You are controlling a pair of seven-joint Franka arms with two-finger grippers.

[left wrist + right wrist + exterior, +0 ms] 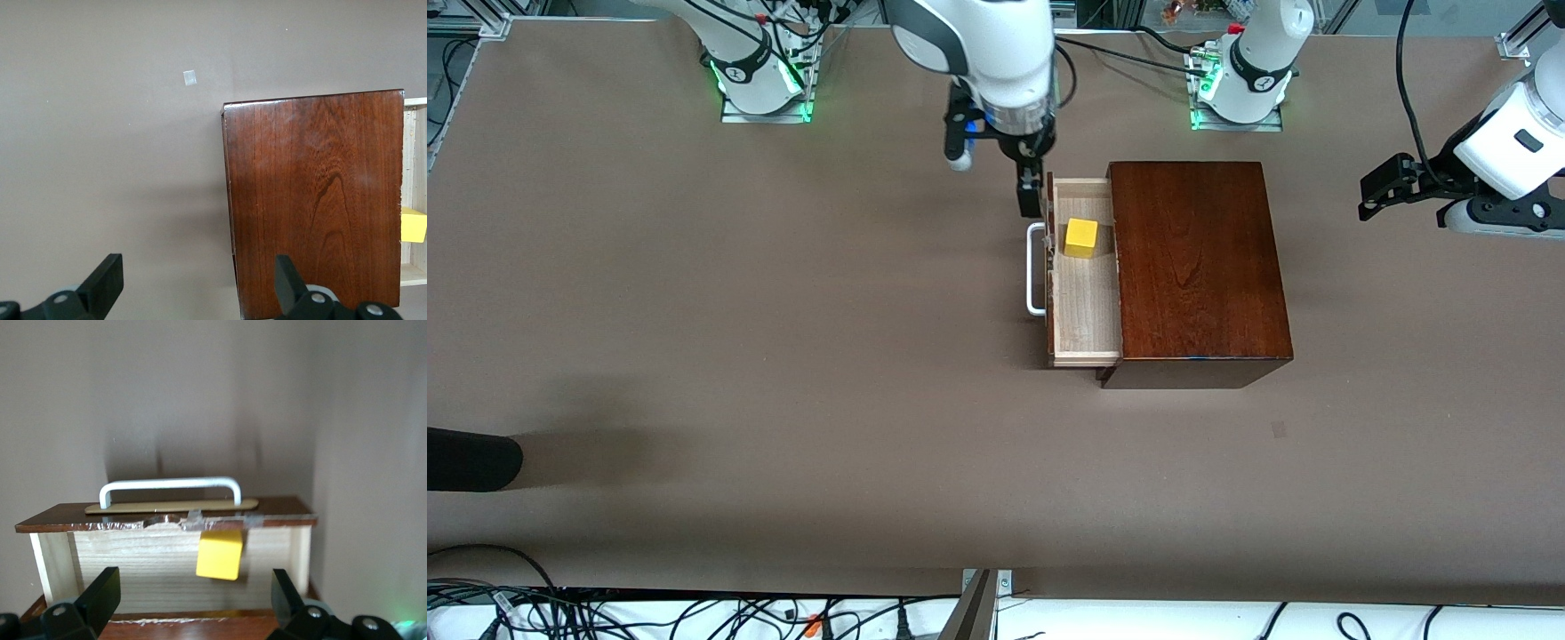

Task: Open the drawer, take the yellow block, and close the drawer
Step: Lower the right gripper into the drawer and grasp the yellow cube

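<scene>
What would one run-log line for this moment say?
drawer: open | yellow block: inside | right gripper: open, over drawer front | left gripper: open, waiting off box's side

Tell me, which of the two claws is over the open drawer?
The right gripper, open above the drawer holding the yellow block. The left gripper waits, open, off at the left arm's end of the table.

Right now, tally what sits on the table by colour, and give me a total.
Yellow: 1, the block inside the open drawer.
Reddish-brown: 1, the wooden box that holds the drawer.
Total: 2.
</scene>
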